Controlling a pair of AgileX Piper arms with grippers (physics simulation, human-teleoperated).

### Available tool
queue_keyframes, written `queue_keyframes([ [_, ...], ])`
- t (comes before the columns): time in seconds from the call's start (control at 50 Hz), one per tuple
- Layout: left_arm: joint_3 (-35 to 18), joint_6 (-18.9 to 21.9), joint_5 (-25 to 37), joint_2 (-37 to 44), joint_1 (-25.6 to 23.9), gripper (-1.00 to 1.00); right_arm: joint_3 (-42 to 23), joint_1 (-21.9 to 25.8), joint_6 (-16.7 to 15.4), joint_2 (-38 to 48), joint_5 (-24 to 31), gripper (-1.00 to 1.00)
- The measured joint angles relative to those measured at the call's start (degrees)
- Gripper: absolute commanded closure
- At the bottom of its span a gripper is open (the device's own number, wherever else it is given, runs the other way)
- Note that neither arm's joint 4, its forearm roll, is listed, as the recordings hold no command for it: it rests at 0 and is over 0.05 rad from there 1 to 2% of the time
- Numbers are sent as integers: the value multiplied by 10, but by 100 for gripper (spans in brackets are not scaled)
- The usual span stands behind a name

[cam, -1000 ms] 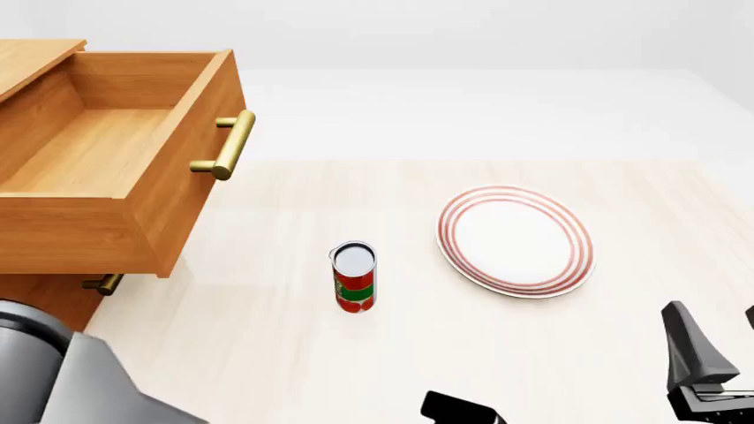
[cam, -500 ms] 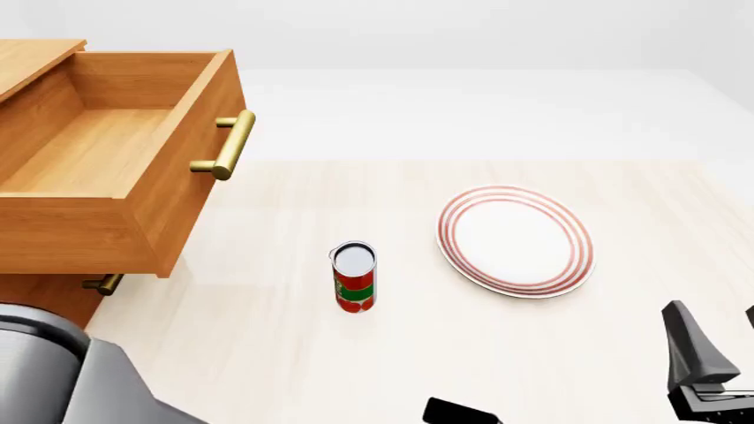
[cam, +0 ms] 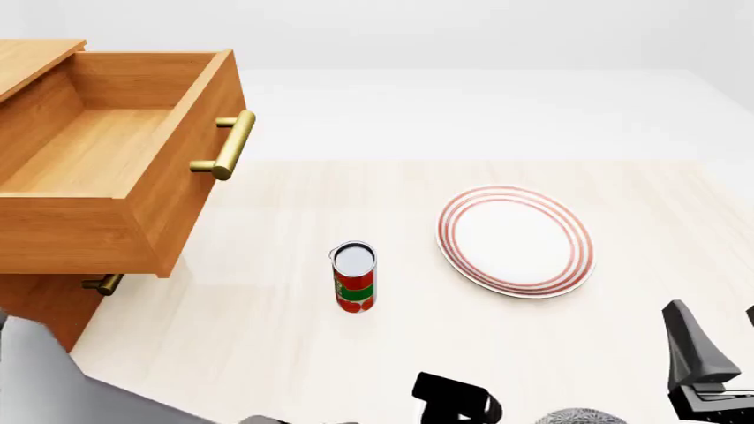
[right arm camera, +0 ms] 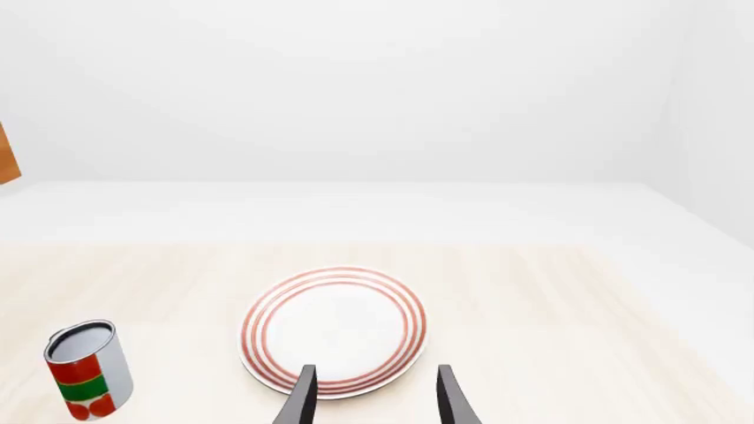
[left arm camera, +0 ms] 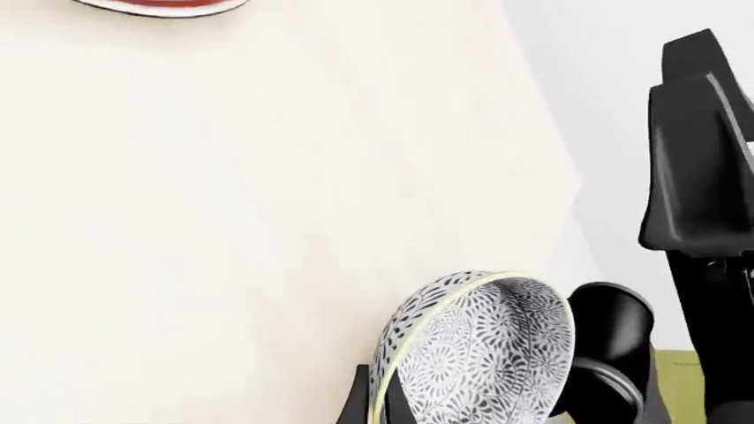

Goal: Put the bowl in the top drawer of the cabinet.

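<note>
I have the left gripper (left arm camera: 389, 408) clamped on the bowl (left arm camera: 478, 349), fingers pinching its rim, bowl tipped on edge. In the front view only a sliver of the bowl (cam: 584, 415) shows at the bottom edge, beside the left gripper (cam: 454, 402).

Right gripper (right arm camera: 371, 393) has its fingers apart, holding nothing (parked low at the right in the front view (cam: 707, 371)).

Table edge runs close past the bowl in the left wrist view; beyond it is plain grey floor. Table (cam: 401, 353) is pale wood, the room bare white.

The top drawer (cam: 112, 159) is pulled fully out of the cabinet (cam: 35, 291), far forward and left of the left gripper, its inside bare, brass handle (cam: 229, 146) facing right. The lower drawer handle (cam: 104, 283) peeks out beneath.

Between the left gripper and the drawer stands an upright tomato can (cam: 353, 276), just forward of the gripper. The red-ringed plate (cam: 516, 240) lies straight ahead of the right gripper, well apart from the can. Open tabletop left of the can up to the cabinet.
</note>
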Motion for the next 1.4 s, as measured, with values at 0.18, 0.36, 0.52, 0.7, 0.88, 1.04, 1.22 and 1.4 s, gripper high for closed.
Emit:
queue_keyframes([
  [0.18,7,15,22,-36,19,100,0,0,0,0,0,-100],
  [0.36,14,30,45,-70,41,100,0,0,0,0,0,-100],
  [0.52,19,41,64,-99,56,100,0,0,0,0,0,-100],
  [0.7,22,50,89,-132,72,100,0,0,0,0,0,-100],
  [0.88,22,56,112,-159,87,100,0,0,0,0,0,-100],
  [1.04,19,60,134,-182,102,100,0,0,0,0,0,-100],
  [1.22,13,67,161,-211,121,100,0,0,0,0,0,-100],
  [1.4,5,79,187,-244,136,100,0,0,0,0,0,-100],
])
